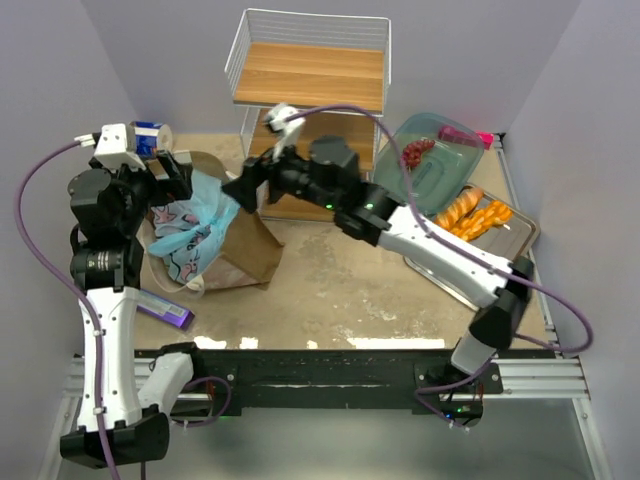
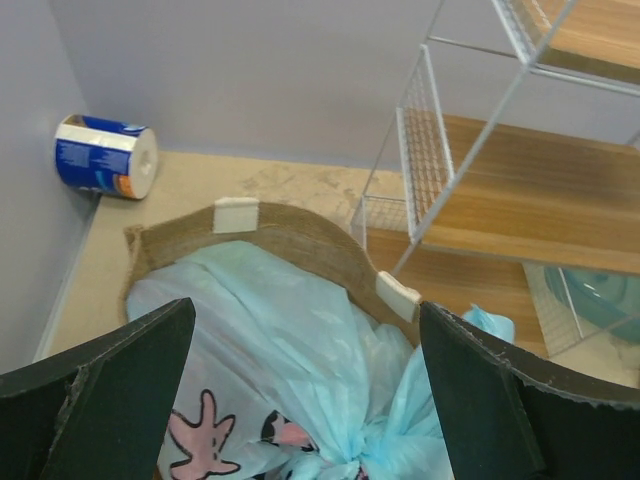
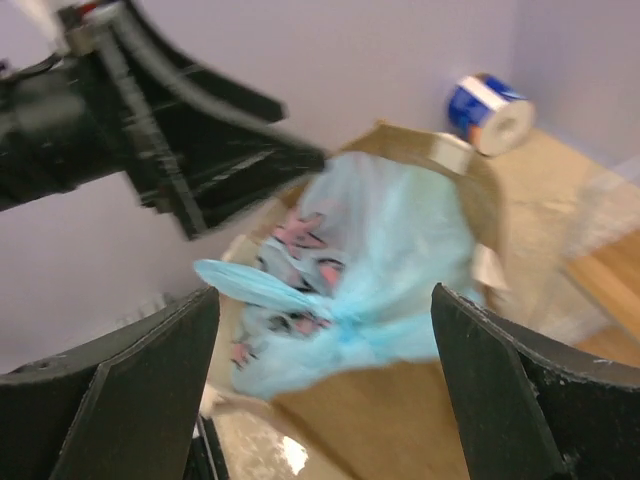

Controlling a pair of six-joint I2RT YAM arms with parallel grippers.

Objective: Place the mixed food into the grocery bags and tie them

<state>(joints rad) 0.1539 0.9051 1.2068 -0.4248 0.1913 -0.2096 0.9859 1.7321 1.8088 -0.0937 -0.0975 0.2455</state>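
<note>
Flagging risks first. Blue plastic bag point(image 1: 190, 225) is seen knotted shut and stuffed into the mouth of the brown paper bag point(image 1: 250, 255), at the left side of the table, right under the left arm. Right gripper point(image 3: 320, 380) is spread wide, with the knot point(image 3: 335, 312) just ahead of its fingers; nothing is held. Left gripper point(image 2: 300, 400) is spread fully over the same bag, also empty.

Risk 1: the loose tail point(image 3: 240, 282) beside the knot can be snagged by a finger of the right gripper on any pull-back, so the knot gets loosened or the plastic bag gets dragged out.
Risk 2: 2 grippers are crowded over 1 bag; contact is likely if both are moved at once.
Risk 3: breads point(image 1: 475, 212) are seen on the tray point(image 1: 520, 240) at the far right while the plastic bag is closed; only the paper bag is judged available for them.
Risk 4: the paper bag is judged slumped, so it could be tipped by a push.

Orientation: in the top view the paper bag's long axis is laid from upper left to lower right, mouth toward the left gripper, base toward table centre. Knot is pointed toward the right gripper. Flat or only leaning cannot be told.
</note>
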